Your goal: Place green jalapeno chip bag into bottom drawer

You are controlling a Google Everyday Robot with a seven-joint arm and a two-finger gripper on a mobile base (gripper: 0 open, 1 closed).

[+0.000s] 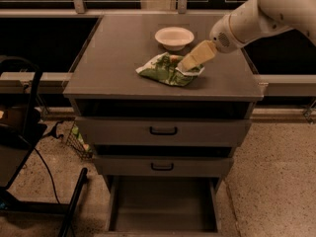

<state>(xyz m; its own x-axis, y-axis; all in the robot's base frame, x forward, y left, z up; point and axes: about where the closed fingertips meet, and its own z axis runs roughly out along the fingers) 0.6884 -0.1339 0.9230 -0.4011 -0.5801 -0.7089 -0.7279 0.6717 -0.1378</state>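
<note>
Cabinet top with snack bag and arm. The green jalapeno chip bag (160, 70) is seen lying flat and crumpled on the grey cabinet top (108, 58), just in front of the white bowl (174, 37) and apart from it. Its long axis is laid roughly left to right across the top, parallel to the front edge, with one narrow end pointed towards the left side and the other towards the right. The gripper (185, 65), tan-coloured, is brought down at a slant from the upper right over the bag's right half, where its tip is seen against the foil. How far it is opened, and whether the bag is gripped, cannot be told. Below two closed drawer fronts (163, 131), the bottom drawer (163, 209) is shown pulled out, its flat floor exposed.
</note>
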